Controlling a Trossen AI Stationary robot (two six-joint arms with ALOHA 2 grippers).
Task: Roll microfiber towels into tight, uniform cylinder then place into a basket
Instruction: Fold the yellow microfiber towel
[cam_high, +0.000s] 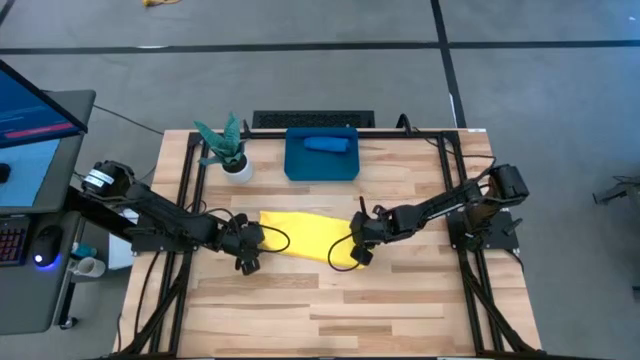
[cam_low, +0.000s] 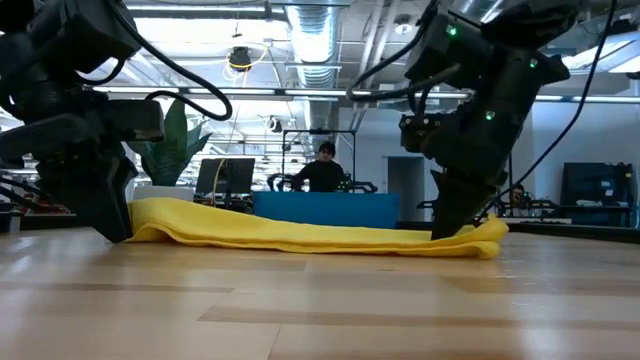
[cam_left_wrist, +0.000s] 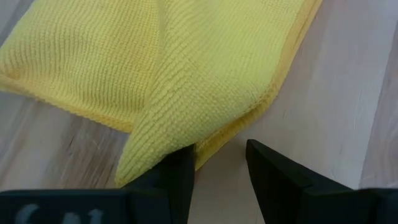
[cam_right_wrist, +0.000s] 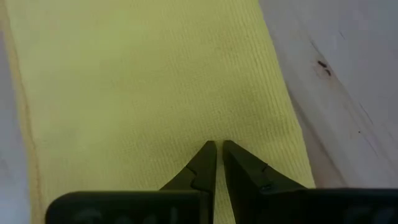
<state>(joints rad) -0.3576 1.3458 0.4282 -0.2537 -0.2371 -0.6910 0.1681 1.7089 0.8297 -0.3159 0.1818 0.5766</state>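
Note:
The yellow towel (cam_high: 303, 237) lies flat and folded lengthwise across the middle of the table, its layers showing as a low strip in the low view (cam_low: 320, 235). My left gripper (cam_high: 249, 258) is open at the towel's left end, where a corner (cam_left_wrist: 161, 130) is folded over. My right gripper (cam_high: 360, 250) is shut and low over the towel's right end (cam_low: 480, 238). At the far edge stands the teal basket (cam_high: 298, 165), with the blue towel (cam_high: 328, 143) rolled up inside it. My left gripper slants down from the table's left; one finger (cam_left_wrist: 177, 177) meets the tip of the folded-over corner (cam_left_wrist: 146, 158), while the other stands over bare wood. Nothing lies between the fingers. My right gripper points steeply down, its shut fingertips (cam_right_wrist: 208, 155) on the towel's top layer (cam_right_wrist: 217, 124) near the right end. Whether any cloth is pinched between them I cannot tell. The towel lies flat on the table.
A small white plant pot (cam_high: 237, 168) stands left of the basket. Bare wood (cam_high: 330, 310) stretches from the towel to the near edge. A desk with a screen (cam_high: 30, 125) is off the table's left side. A person (cam_low: 322, 168) sits in the room beyond.

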